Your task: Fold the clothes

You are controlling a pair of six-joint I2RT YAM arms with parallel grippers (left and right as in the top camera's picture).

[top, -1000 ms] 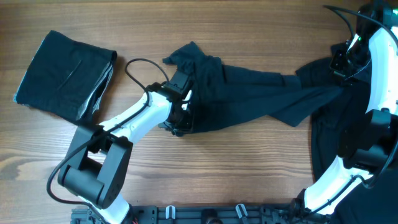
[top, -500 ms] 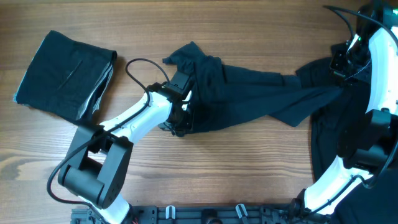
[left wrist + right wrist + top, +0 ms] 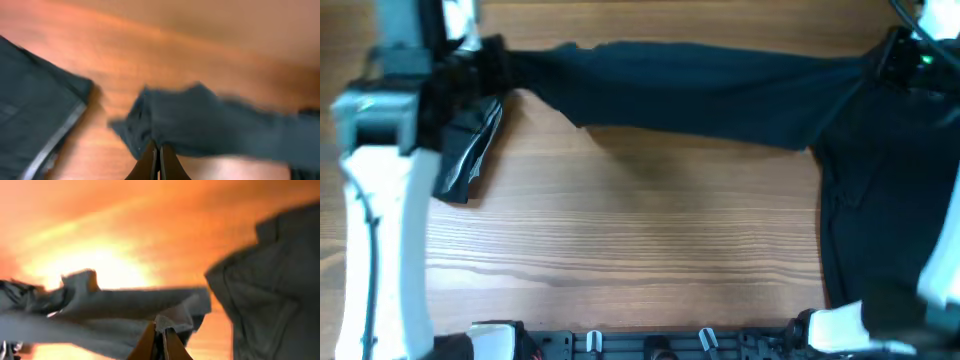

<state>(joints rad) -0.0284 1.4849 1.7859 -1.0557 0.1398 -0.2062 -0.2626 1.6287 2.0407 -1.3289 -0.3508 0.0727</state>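
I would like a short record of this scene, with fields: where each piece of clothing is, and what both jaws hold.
stretched shirt: pulled long between the two jaws, along the table's far edge
left jaws: shut on its left end
right jaws: shut on its right end
folded shirt: left side, partly under the left arm
dark pile: right side
table: wooden

Dark navy shirt stretched taut, horizontal, blurred.

End effector pinching a blurred dark shirt
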